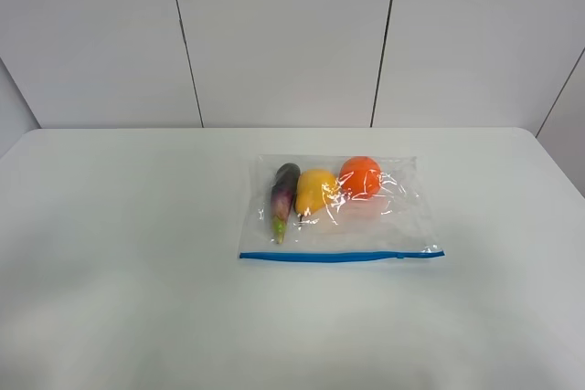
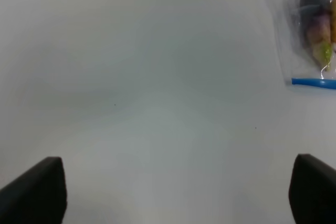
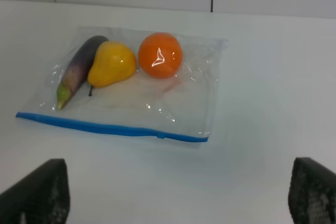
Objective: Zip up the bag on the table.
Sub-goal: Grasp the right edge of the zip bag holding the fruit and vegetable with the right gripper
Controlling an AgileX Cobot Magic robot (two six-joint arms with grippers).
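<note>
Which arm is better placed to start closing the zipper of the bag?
Right, probably. The right gripper faces the whole bag, its blue zipper strip just ahead of it. The left gripper has only one corner of the bag at its view's edge.

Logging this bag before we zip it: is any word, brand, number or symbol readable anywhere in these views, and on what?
None: no readable text in any view.
The bag is clear plastic with no print showing; its blue zipper strip is plain.
The eggplant, yellow pear and orange show no sticker.
The table and wall panels are blank.
</note>
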